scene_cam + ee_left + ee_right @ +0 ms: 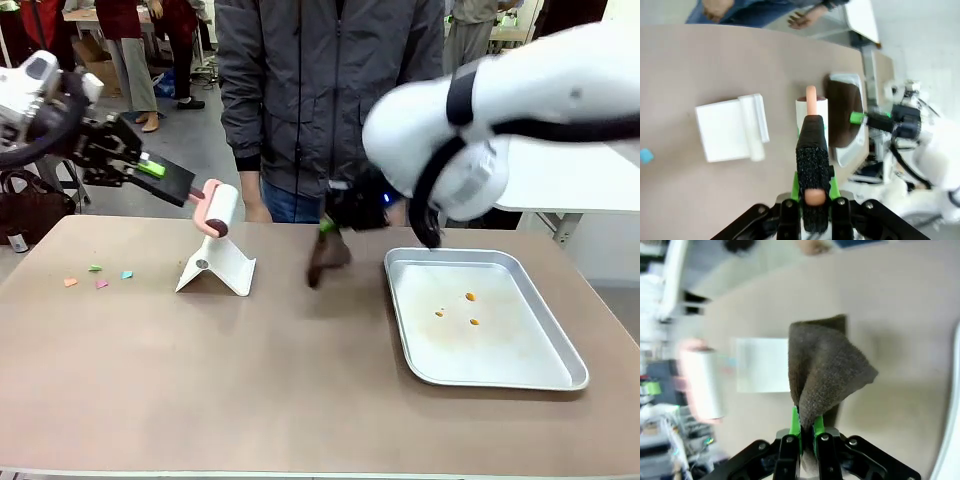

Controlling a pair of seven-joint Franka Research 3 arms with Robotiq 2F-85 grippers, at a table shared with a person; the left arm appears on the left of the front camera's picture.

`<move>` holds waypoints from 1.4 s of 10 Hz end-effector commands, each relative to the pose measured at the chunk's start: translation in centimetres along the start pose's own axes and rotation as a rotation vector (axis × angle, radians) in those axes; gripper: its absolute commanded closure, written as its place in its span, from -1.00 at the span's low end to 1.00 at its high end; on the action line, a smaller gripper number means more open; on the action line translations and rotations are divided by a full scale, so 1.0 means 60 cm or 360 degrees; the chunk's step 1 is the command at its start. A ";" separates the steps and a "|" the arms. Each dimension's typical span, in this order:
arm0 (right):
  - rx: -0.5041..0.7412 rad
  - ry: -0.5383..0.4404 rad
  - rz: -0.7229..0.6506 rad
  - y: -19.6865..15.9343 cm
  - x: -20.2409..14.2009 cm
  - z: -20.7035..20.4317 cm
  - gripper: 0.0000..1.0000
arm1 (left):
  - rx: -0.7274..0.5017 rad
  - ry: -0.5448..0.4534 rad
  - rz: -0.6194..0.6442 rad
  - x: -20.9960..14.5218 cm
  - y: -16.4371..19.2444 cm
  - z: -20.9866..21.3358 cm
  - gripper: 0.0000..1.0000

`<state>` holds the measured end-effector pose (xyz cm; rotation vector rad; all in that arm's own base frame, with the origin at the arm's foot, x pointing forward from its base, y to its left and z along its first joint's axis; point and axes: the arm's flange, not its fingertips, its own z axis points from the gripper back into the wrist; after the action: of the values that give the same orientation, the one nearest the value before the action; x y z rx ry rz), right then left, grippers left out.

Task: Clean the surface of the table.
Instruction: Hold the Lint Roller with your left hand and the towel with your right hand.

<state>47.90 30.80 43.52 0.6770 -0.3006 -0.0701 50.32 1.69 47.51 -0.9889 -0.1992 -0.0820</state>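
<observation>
The taupe-brown table (250, 390) spans the front view. My left gripper (150, 168) hovers over its far left, shut on the black handle of a pink-framed lint roller (222, 208). The roll hangs just above a white folded stand (215, 265). In the left wrist view the handle (812, 160) sits between my fingers, with the roll (812, 107) beyond. My right gripper (327, 226) is shut on a dark brown cloth (327, 256) whose lower end hangs above the table mid-back. That cloth (827, 370) hangs from my right gripper (807, 429) in the right wrist view.
Small coloured paper scraps (98, 275) lie on the table's left. A shallow silver tray (560, 350) with orange crumbs (470, 297) sits on the right. A person in a dark jacket (320, 90) stands at the far edge.
</observation>
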 end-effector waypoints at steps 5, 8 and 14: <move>0.0866 0.0358 0.0051 -0.256 -0.121 0.244 1.00 | -0.0295 -0.0202 0.0057 -0.110 0.098 0.208 0.67; 0.0869 0.0285 -0.0069 -0.330 -0.152 0.326 1.00 | -0.0322 -0.0316 0.0147 -0.134 0.133 0.245 0.67; 0.0860 0.0047 -0.0310 -0.495 -0.229 0.458 1.00 | -0.0416 -0.0056 0.0131 -0.138 0.264 0.273 0.67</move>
<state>32.07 -7.25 43.58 1.2235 -0.2182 -0.1425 41.51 22.27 41.08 -1.2583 -0.1906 0.0710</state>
